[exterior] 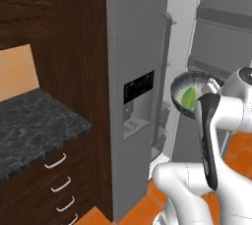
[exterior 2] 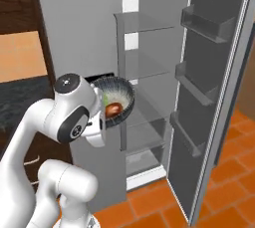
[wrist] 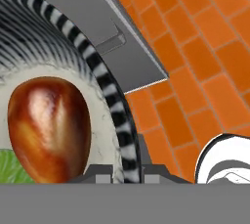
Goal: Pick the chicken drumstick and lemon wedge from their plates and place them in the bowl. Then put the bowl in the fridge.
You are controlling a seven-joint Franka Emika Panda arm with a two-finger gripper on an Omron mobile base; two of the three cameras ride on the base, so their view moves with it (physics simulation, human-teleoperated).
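Note:
My gripper (wrist: 128,171) is shut on the rim of the bowl (wrist: 105,78), which I hold up in the air in front of the fridge (exterior: 133,32). The bowl (exterior 2: 127,92) is tilted towards the cameras. Inside it lie the reddish-brown chicken drumstick (wrist: 49,127) and the green lemon wedge (wrist: 12,169), side by side. The wedge (exterior: 188,98) shows against the bowl's (exterior: 177,89) pale inside, and the drumstick (exterior 2: 114,109) sits low in it. The fridge's right door (exterior 2: 214,97) stands open, with glass shelves (exterior 2: 144,67) just beyond the bowl. The two plates are out of view.
The closed fridge door carries a dark dispenser panel (exterior: 138,86). Left of it are a dark wooden cabinet (exterior: 64,22), a dark stone counter (exterior: 29,126) and drawers (exterior: 59,170). Door bins (exterior 2: 199,23) line the open door. The floor (exterior 2: 149,202) is orange tile.

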